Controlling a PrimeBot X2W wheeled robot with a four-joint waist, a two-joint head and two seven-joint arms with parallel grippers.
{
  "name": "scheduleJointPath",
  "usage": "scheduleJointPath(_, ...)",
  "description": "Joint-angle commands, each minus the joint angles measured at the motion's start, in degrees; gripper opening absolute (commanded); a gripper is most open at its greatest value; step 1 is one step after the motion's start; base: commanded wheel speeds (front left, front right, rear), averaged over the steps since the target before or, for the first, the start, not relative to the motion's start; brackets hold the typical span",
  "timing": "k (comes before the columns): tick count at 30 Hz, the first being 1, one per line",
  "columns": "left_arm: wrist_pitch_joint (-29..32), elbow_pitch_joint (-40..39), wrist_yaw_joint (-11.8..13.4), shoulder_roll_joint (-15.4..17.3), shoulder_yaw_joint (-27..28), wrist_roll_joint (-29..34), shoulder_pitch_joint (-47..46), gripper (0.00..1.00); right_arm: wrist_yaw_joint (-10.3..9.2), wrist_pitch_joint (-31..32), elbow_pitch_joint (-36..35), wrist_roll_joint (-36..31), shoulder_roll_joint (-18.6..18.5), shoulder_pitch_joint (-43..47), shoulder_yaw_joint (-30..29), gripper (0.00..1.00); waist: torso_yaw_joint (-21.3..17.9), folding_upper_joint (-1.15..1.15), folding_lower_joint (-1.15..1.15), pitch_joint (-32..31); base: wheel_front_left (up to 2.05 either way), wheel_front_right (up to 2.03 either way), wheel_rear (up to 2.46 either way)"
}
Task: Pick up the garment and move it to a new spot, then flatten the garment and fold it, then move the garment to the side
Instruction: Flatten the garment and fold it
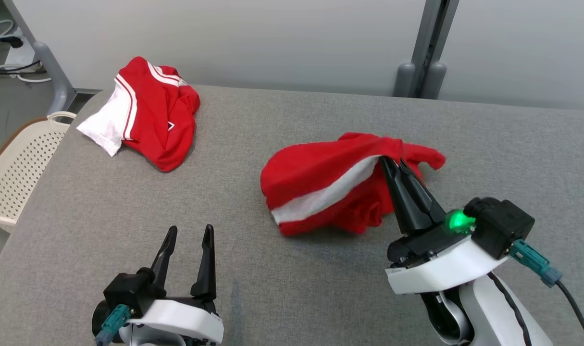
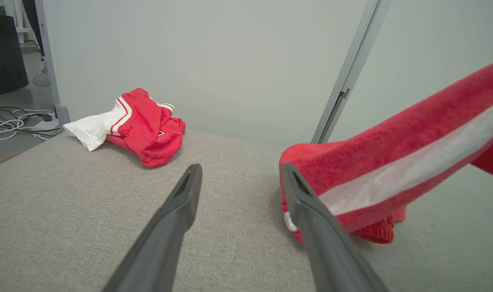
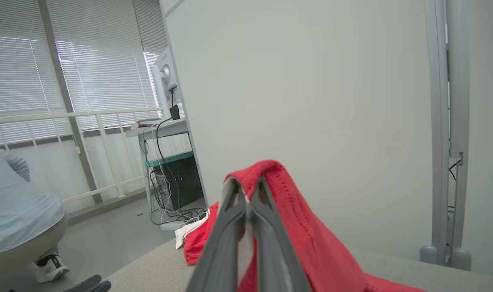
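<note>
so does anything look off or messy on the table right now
Nothing spilled or damaged. The red garment pinched by the right gripper hangs bunched, partly lifted off the table. A second red-and-white garment lies crumpled near the table's far left corner.

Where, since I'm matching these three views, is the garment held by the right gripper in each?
Head view: garment at centre right, pinched at its top by the right gripper.
Left wrist view: garment at the right, rising toward the upper right edge.
Right wrist view: garment bottom centre, draped over the right gripper's shut fingers.
Shared landmark: the grey upright post.
</note>
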Motion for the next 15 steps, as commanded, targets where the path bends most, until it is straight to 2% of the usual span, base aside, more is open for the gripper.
scheduleJointPath(1,-0.3,0.1,-0.1,0.2,0.2,-0.3,0.4,1.0,0.11,0.0,-1.0,0.4,-0.4,-0.9,0.3,0.0,-0.2,0.0,0.0,-0.4,0.0,0.0,0.0)
scheduleJointPath(7,-0.3,0.3,-0.3,0.2,0.1,-0.4,0.8,1.0,0.11,0.0,-3.5,2.6,-0.4,-3.0,2.2,0.0,-0.6,0.0,0.0,-1.9,0.0,0.0,0.0)
scheduleJointPath(10,-0.3,0.2,-0.5,0.2,-0.2,-0.4,1.1,1.0,0.11,0.2,-0.4,0.7,-0.4,-3.7,-0.2,0.0,-0.6,0.0,0.0,-2.3,0.0,0.0,0.0)
scheduleJointPath(15,-0.3,0.2,-0.7,0.2,-0.8,-0.4,1.1,1.0,0.11,1.6,9.4,-1.3,-0.4,-4.2,-5.3,0.0,-0.3,0.0,0.0,-1.7,0.0,0.0,0.0)
